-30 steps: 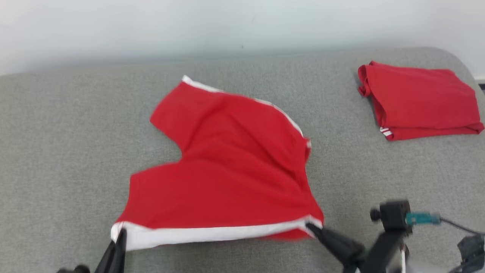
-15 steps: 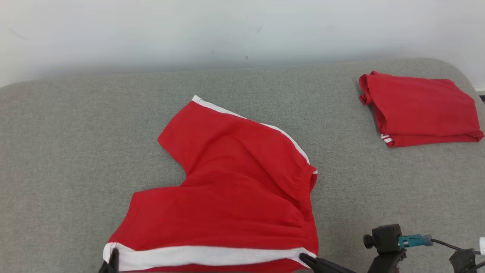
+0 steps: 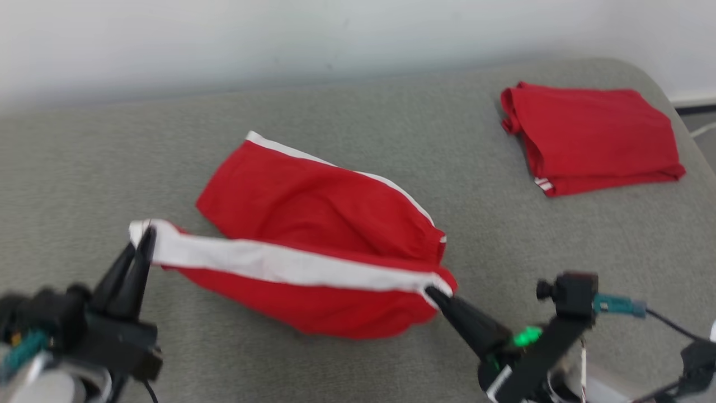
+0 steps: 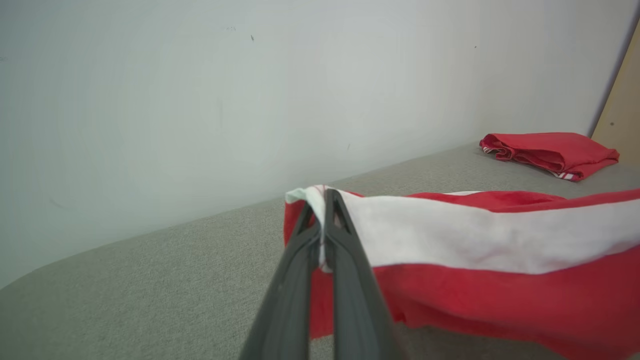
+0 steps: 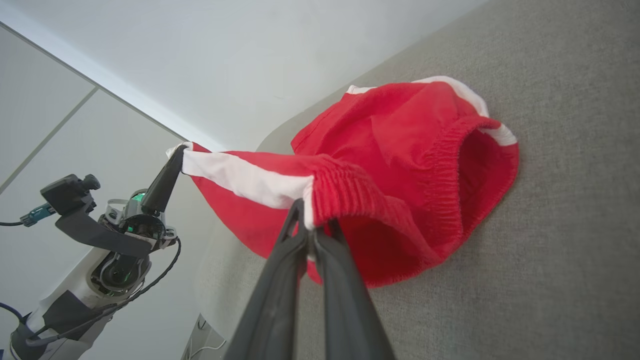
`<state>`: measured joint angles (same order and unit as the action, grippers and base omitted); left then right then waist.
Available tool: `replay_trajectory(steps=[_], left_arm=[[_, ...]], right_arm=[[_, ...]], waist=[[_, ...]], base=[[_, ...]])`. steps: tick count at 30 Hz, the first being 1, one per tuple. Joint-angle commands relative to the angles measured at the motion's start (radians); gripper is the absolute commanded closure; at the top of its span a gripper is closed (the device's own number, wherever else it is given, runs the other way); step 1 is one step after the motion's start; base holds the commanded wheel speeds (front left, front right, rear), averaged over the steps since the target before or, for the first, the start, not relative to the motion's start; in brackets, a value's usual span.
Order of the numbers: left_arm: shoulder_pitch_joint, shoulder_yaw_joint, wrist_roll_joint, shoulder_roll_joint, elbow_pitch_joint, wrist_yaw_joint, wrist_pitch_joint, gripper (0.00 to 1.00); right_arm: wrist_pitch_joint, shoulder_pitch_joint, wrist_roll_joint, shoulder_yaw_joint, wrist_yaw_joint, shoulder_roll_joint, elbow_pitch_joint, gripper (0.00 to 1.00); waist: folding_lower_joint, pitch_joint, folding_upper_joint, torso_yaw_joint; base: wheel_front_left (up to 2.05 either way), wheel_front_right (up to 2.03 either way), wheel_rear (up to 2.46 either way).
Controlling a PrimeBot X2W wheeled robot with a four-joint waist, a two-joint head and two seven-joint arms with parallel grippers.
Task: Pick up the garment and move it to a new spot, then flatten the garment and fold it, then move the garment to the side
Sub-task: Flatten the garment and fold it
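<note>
Head view: left gripper has its jaws pinched tight around the white stripe's end, nine o'clock of the red shorts. The right gripper is clamped on the waistband corner at four o'clock. That edge is lifted taut between them, probably for folding over. The rest lies mid grey cushion.

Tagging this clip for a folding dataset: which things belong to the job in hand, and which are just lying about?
In the job: red shorts; left gripper, shut on one corner; right gripper, shut on another.
Lying about: folded red garment, far right.
</note>
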<state>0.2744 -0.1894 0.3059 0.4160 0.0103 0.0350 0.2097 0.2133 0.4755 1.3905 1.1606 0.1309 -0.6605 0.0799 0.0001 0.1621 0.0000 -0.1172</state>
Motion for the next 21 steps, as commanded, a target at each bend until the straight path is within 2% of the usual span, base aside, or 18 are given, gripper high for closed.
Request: replay_trajectory(steps=[1,4,11,16,21], left_arm=[[0.068,-0.011,-0.024,0.031,-0.017,0.019,-0.027,1.0],[0.14,-0.023,-0.021,0.044,-0.034,0.038,-0.054,1.0],[0.362,-0.05,-0.002,0.131,-0.133,0.081,-0.163,1.0],[0.49,-0.111,0.009,0.185,-0.237,0.092,-0.225,1.0],[0.585,-0.193,0.044,0.208,-0.341,0.094,-0.242,1.0]], right_arm=[[0.009,0.044,-0.013,-0.019,0.0,0.031,-0.02,1.0],[0.02,0.069,-0.011,-0.044,0.0,0.067,-0.048,1.0],[0.035,0.163,-0.013,-0.083,0.0,0.218,-0.161,1.0],[0.042,0.222,-0.027,-0.092,0.0,0.303,-0.26,1.0],[0.047,0.261,-0.027,-0.111,0.0,0.361,-0.32,1.0]], waist=[[-0.0001,0.061,0.0,-0.06],[-0.0001,0.087,0.0,-0.089],[-0.0001,0.183,0.0,-0.192],[-0.0001,0.235,0.0,-0.247],[-0.0001,0.261,0.0,-0.287]], base=[[0.0,0.0,0.0],[0.0,0.0,0.0],[0.0,0.0,0.0],[0.0,0.0,0.0],[0.0,0.0,0.0]])
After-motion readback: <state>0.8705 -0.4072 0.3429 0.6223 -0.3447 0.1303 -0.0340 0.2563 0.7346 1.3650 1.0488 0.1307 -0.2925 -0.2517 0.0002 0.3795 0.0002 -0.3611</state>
